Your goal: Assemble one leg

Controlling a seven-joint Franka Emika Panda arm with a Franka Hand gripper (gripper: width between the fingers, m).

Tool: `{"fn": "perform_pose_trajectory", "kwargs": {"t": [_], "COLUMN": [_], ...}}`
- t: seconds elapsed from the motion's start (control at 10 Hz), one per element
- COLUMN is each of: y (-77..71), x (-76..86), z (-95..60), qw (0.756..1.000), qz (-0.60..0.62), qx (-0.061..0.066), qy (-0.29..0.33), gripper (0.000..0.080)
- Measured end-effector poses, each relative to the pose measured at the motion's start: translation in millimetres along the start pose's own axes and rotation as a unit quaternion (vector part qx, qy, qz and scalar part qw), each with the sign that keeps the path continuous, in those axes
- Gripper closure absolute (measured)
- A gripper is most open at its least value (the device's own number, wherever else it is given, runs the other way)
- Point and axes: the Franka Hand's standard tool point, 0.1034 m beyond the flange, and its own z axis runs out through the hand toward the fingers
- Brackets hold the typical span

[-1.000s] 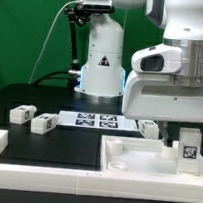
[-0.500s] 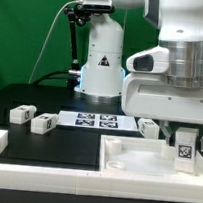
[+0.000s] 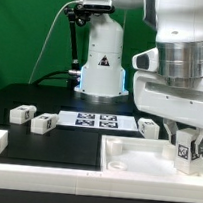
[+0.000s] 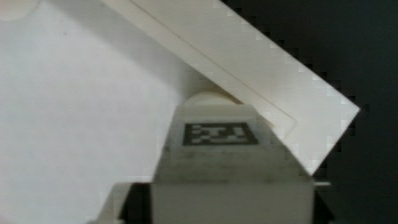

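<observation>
My gripper [image 3: 189, 136] is shut on a leg [image 3: 189, 150], a small white post with a black-and-white tag. It holds the leg, slightly tilted, over the corner of the white tray-like tabletop [image 3: 134, 161] at the exterior view's right. In the wrist view the leg [image 4: 222, 140] fills the space between my dark fingers [image 4: 143, 205], with the tabletop [image 4: 89, 100] and its raised rim beneath. Three more legs lie on the black table: two at the exterior view's left [image 3: 23, 111] [image 3: 42, 124] and one by the tabletop's far edge [image 3: 148, 126].
The marker board [image 3: 93, 120] lies flat at the middle back. The robot's white base [image 3: 101, 64] stands behind it. A white L-shaped rail [image 3: 22, 172] runs along the front and the exterior view's left edge of the table.
The wrist has turned. The held leg now tilts a little and stays over the same tabletop corner.
</observation>
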Motion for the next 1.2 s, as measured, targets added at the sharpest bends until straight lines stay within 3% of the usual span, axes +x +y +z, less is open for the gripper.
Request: {"fn": "perform_pose_trajectory", "kwargs": {"t": [0.3, 1.0, 1.2], "y": [0.0, -1.0, -0.9], "x": [-0.4, -2.4, -2.9], "z": [0.7, 1.1, 1.6], "qw": [0.992, 0.918, 0.927], "qz": [0.127, 0.397, 0.375], "qx": [0.003, 0.007, 0.007], "qy": [-0.004, -0.016, -0.016], "gripper": [0.0508, 0.0508, 0.0492]}}
